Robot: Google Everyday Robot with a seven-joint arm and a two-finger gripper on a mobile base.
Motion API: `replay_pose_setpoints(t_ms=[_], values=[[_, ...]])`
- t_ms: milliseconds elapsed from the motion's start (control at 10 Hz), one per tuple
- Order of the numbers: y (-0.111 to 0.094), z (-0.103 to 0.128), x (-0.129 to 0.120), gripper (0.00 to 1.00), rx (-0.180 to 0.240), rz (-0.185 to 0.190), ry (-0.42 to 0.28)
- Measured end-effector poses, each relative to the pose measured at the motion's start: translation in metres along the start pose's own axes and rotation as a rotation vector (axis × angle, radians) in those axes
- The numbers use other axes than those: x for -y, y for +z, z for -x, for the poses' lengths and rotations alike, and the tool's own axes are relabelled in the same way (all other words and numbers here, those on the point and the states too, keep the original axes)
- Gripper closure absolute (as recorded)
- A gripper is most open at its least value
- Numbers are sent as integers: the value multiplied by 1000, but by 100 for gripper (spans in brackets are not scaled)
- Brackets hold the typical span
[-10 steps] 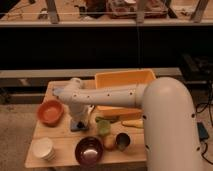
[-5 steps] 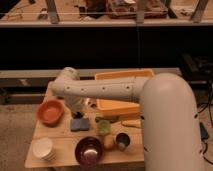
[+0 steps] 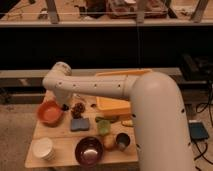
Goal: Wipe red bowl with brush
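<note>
The red bowl (image 3: pixel 50 113) is orange-red and sits at the left end of the wooden table (image 3: pixel 60 137). My white arm (image 3: pixel 100 87) reaches in from the right and bends down at its far left end. The gripper (image 3: pixel 64 105) hangs just over the bowl's right rim, dark and small. I cannot make out a slim brush with a dark handle, either in the gripper or on the table. A small pale piece (image 3: pixel 127 122) lies in front of the tray; I cannot tell what it is.
A blue-grey sponge block (image 3: pixel 80 124) lies right of the bowl, with a dark spiky lump (image 3: pixel 78 108) behind it. A maroon bowl (image 3: pixel 90 150), a white cup stack (image 3: pixel 44 148), a green object (image 3: pixel 104 126), a dark cup (image 3: pixel 121 141) and a yellow tray (image 3: pixel 117 103) also stand there.
The arm has swung left and away from me. The gripper moved from over the blue-grey sponge block to the red bowl's right rim.
</note>
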Motion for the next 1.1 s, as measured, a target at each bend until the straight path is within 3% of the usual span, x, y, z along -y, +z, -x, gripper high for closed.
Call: replay_pose_setpoints(t_ms=[100, 300, 900, 1100], values=[[3, 0, 17, 86, 1, -65, -35], [13, 3, 38, 86, 26, -151, -104], [19, 7, 44, 86, 32, -174, -136], [31, 11, 64, 86, 13, -189, -182]])
